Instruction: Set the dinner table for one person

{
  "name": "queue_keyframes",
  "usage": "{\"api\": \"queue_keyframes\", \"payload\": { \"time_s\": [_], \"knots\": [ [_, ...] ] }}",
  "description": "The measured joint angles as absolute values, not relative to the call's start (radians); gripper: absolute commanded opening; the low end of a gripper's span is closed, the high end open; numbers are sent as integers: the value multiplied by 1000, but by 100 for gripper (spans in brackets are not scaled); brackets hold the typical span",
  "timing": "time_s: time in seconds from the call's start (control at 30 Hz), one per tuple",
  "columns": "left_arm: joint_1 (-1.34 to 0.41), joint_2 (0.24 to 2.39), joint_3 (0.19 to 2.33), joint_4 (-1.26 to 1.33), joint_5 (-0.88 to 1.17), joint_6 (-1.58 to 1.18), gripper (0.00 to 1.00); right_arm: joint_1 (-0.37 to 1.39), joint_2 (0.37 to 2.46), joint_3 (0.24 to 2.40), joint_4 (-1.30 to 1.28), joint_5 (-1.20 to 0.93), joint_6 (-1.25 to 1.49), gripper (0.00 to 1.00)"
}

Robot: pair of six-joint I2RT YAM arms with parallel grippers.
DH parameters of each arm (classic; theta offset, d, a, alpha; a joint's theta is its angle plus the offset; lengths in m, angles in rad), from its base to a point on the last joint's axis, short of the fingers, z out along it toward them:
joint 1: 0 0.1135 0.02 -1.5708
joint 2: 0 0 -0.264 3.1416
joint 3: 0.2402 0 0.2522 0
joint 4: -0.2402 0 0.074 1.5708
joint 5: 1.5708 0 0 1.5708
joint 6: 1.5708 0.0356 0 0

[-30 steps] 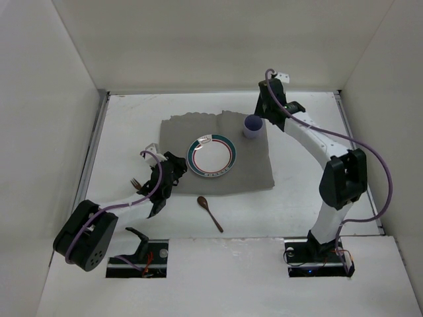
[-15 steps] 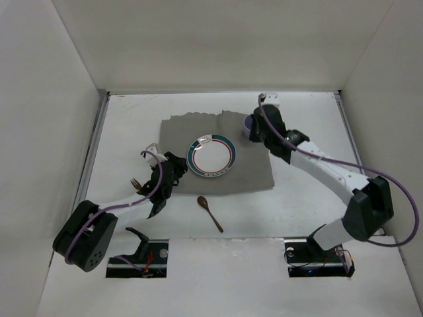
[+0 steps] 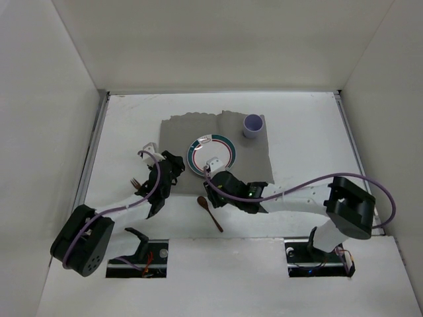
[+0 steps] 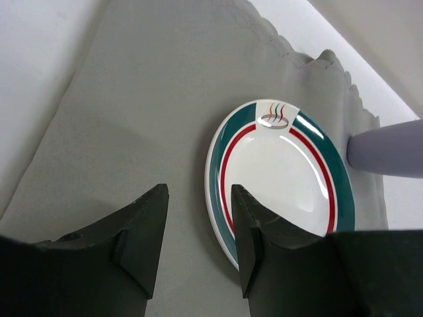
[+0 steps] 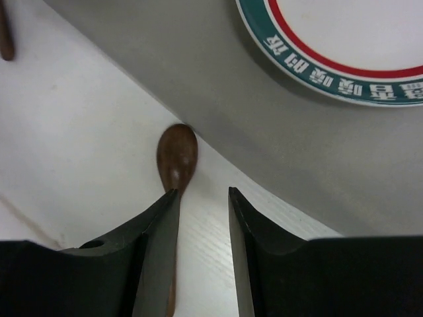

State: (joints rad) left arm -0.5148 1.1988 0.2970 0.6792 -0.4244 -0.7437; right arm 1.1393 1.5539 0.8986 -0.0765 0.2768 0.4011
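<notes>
The white dinner table (image 3: 310, 132) holds a grey placemat (image 3: 254, 165). On it lie a white plate (image 3: 213, 153) with a green and red rim and a lilac cup (image 3: 252, 125) at its far right corner. A brown wooden spoon (image 3: 211, 214) lies on the table just off the mat's near edge. My right gripper (image 3: 213, 193) is open and low over the spoon's bowl (image 5: 176, 157), with its left finger over the handle. My left gripper (image 3: 173, 166) is open and empty over the mat's left edge, beside the plate (image 4: 284, 178).
A brown fork (image 3: 135, 183) lies on the table left of the left arm. A brown handle end (image 5: 5, 33) shows at the top left of the right wrist view. White walls enclose the table on three sides.
My right arm has swung from the cup at the far side down to the spoon at the mat's near edge. The cup stays on the mat. The left arm has barely moved.
</notes>
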Motion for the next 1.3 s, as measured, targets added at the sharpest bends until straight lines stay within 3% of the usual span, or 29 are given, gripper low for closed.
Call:
{"api": "queue_keyframes", "payload": {
  "time_s": [0.63,0.8,0.93,1.13,1.3],
  "knots": [
    [-502,1164,297,677,-450,-725,41,1271,1670,861,-66,307,512,33],
    [-502,1164,297,677,-449,-726,41,1276,1677,854,-53,316,527,10],
    [-502,1164,297,677,-450,-726,41,1277,1673,854,-57,323,544,6],
    [-503,1164,297,677,-450,-726,41,1253,1504,833,-94,324,560,7],
    [-505,1164,297,677,-449,-726,41,1048,1305,829,-78,325,566,8]
  ]
}}
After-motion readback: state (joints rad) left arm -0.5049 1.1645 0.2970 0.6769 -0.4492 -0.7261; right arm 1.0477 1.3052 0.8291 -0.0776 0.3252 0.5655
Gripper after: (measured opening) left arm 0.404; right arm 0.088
